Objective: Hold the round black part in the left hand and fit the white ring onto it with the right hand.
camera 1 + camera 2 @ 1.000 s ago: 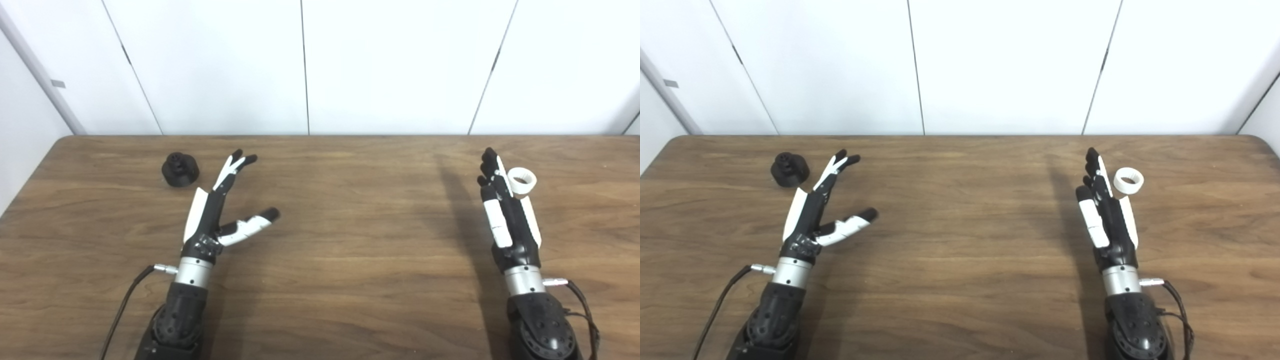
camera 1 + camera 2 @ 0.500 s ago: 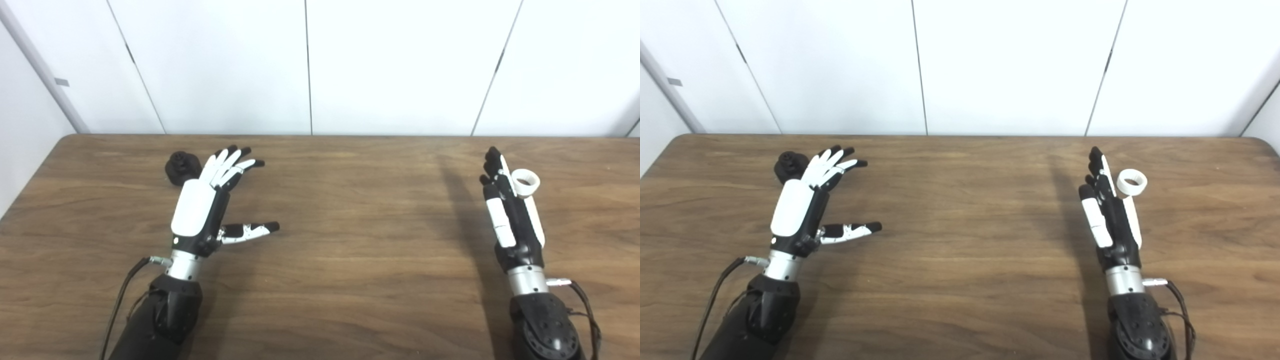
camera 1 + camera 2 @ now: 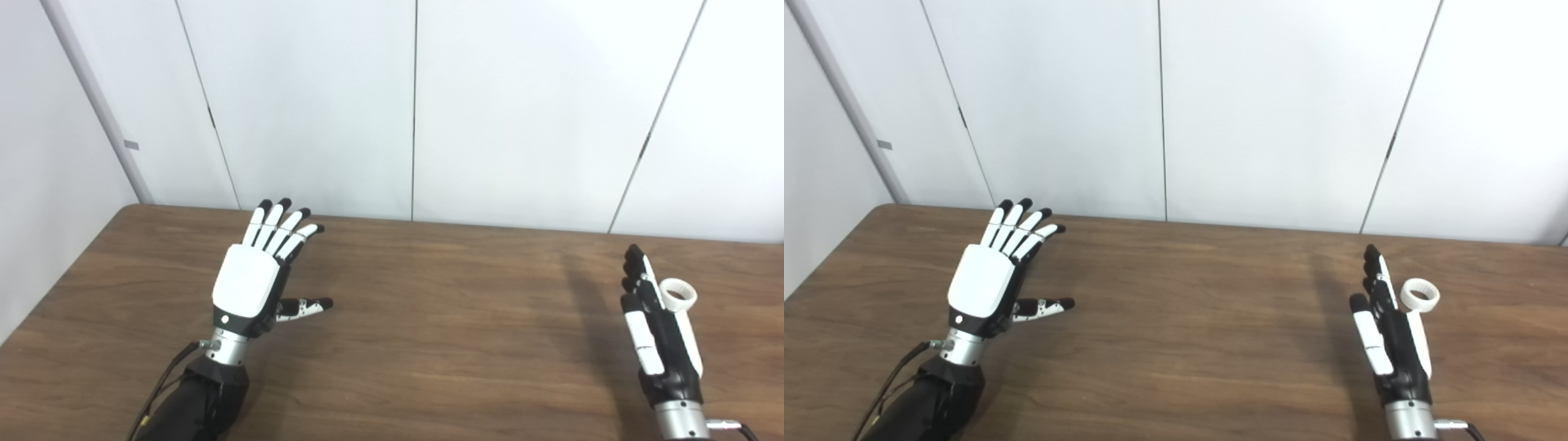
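My left hand (image 3: 254,275) hovers palm down over the table's back left, fingers spread, open and holding nothing. The round black part does not show in either view; the left hand covers the spot where it stood. The white ring (image 3: 678,294) lies on the table at the right. My right hand (image 3: 652,331) stands edge-on just left of the ring, fingers straight, open; I cannot tell whether it touches the ring.
The brown wooden table (image 3: 441,343) runs the full width, with its left edge near the left arm. White wall panels (image 3: 416,110) rise right behind its far edge. A cable trails from the left wrist.
The camera has tilted up, so the whole scene sits lower. The left hand turned palm down and moved left over the black part, hiding it. The right hand stayed beside the ring.
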Controlling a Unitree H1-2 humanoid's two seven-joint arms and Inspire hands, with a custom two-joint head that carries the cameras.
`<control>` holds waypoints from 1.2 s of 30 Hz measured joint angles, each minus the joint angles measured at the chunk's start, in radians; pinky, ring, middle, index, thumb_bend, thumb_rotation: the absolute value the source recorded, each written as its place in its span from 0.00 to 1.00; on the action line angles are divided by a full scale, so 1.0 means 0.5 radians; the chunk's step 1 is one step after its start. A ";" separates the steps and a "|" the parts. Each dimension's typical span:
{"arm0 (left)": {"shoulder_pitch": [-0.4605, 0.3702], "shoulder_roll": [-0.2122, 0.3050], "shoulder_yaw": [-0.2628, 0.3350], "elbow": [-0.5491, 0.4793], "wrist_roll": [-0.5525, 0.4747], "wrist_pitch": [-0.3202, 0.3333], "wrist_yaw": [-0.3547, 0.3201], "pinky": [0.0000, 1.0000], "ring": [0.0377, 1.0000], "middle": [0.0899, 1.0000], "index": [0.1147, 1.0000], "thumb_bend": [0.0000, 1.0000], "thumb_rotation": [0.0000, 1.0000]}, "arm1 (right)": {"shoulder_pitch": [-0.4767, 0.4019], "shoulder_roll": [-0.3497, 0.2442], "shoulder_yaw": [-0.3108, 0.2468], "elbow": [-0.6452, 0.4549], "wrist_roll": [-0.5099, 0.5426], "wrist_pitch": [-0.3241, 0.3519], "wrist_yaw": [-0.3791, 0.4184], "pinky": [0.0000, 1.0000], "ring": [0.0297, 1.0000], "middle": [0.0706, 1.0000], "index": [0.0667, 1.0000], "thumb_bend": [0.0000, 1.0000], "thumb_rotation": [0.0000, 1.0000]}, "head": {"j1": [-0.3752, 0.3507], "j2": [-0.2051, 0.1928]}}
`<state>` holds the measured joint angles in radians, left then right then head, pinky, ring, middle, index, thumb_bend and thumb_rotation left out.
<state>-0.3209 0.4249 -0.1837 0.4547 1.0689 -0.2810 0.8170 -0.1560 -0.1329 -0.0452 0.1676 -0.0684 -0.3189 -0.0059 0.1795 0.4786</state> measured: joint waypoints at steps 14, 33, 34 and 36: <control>0.027 0.091 0.132 -0.087 -0.335 0.215 -0.394 0.99 0.98 0.95 0.86 0.98 0.32 | -0.013 -0.013 -0.001 0.029 0.014 -0.033 0.005 0.97 1.00 1.00 1.00 0.46 0.93 | 0.101 -0.037; -0.119 0.093 0.242 0.237 -0.761 0.396 -0.666 1.00 1.00 1.00 0.97 0.99 0.35 | -0.019 -0.023 0.009 0.039 0.014 -0.066 0.009 1.00 1.00 1.00 1.00 0.45 0.91 | 0.175 -0.040; -0.123 0.094 0.243 0.234 -0.791 0.413 -0.717 1.00 1.00 1.00 0.97 0.99 0.35 | -0.019 -0.023 0.010 0.039 0.014 -0.066 0.009 1.00 1.00 1.00 1.00 0.45 0.92 | 0.175 -0.040; -0.125 0.102 0.243 0.234 -0.817 0.453 -0.783 1.00 1.00 1.00 0.96 1.00 0.37 | -0.019 -0.023 0.010 0.039 0.014 -0.065 0.009 1.00 1.00 1.00 1.00 0.45 0.92 | 0.184 -0.043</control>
<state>-0.3832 0.4759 -0.0620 0.5719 0.6606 -0.0544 0.4255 -0.1654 -0.1445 -0.0401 0.1869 -0.0612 -0.3515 -0.0014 0.2715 0.4571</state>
